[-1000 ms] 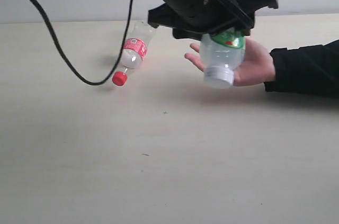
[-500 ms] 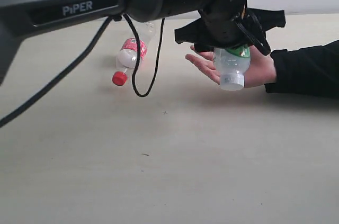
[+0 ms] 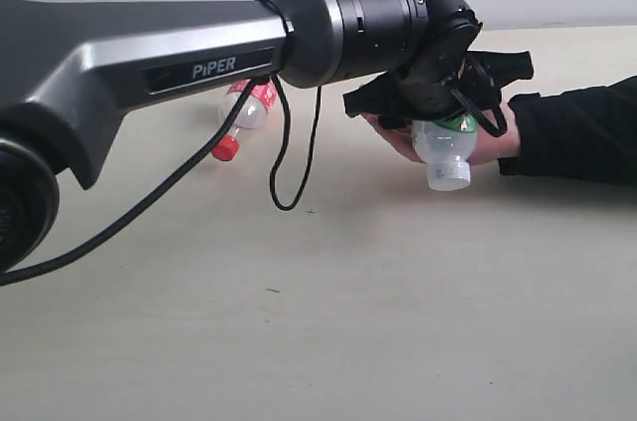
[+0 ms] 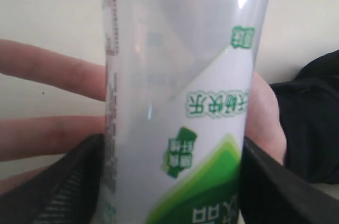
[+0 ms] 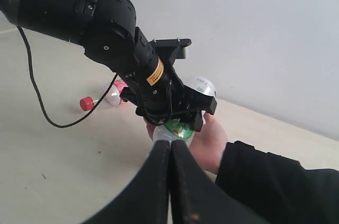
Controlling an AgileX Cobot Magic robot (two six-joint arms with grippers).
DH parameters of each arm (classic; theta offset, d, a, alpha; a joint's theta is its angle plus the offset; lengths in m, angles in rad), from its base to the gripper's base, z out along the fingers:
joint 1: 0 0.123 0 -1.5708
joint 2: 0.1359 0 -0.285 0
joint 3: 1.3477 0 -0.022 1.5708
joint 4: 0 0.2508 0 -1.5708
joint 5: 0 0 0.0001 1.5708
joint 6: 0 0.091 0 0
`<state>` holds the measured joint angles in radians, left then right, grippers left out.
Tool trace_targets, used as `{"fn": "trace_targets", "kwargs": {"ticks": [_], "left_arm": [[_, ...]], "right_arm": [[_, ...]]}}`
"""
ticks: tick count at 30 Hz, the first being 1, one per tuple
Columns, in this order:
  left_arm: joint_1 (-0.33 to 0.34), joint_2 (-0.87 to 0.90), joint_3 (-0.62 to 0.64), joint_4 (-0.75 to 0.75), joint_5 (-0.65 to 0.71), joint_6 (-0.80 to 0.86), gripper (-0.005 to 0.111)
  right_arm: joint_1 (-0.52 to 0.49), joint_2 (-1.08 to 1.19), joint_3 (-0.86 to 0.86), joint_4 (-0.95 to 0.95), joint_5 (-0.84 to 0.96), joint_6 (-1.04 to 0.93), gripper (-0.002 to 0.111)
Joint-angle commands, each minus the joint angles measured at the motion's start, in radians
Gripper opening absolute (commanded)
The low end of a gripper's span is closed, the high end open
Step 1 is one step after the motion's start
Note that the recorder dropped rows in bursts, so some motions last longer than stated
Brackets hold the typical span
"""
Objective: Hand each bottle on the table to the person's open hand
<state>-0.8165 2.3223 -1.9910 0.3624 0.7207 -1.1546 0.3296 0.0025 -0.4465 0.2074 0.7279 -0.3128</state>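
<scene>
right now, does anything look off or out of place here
Nothing looks spilled or damaged. Two things are askew. The white-green bottle hangs cap-down in the left gripper over the person's open hand. The red-label bottle lies on its side on the table instead of standing.

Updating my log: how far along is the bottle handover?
Done: no bottle can be seen delivered. In hand: the left gripper is shut on the white-green bottle, cap down, right at the person's open hand, not released. Left: the red-label bottle lies on the table. The right gripper is shut and empty.
</scene>
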Motion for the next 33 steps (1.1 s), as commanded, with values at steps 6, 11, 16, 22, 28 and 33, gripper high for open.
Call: {"fn": "trace_targets", "kwargs": {"ticks": [6,11,16,22,28,33], "left_arm": [[0.016,0.027,-0.01,0.0,-0.013,0.023,0.0],[0.016,0.031,-0.01,-0.007,-0.023,0.023,0.0],[0.016,0.031,-0.01,-0.012,-0.021,0.036,0.018],[0.016,0.031,-0.01,-0.014,-0.021,0.056,0.066],[0.016,0.031,-0.01,-0.014,-0.021,0.056,0.068],[0.016,0.031,-0.01,-0.018,-0.021,0.056,0.068]], "right_arm": [[-0.004,-0.003,0.005,0.001,-0.007,0.003,0.0],[-0.004,-0.003,0.005,0.001,-0.007,0.003,0.0],[-0.004,-0.003,0.005,0.001,-0.007,0.003,0.0],[-0.004,-0.003,0.005,0.001,-0.007,0.003,0.0],[-0.004,-0.003,0.005,0.001,-0.007,0.003,0.0],[-0.004,-0.003,0.005,0.001,-0.007,0.003,0.0]]}}
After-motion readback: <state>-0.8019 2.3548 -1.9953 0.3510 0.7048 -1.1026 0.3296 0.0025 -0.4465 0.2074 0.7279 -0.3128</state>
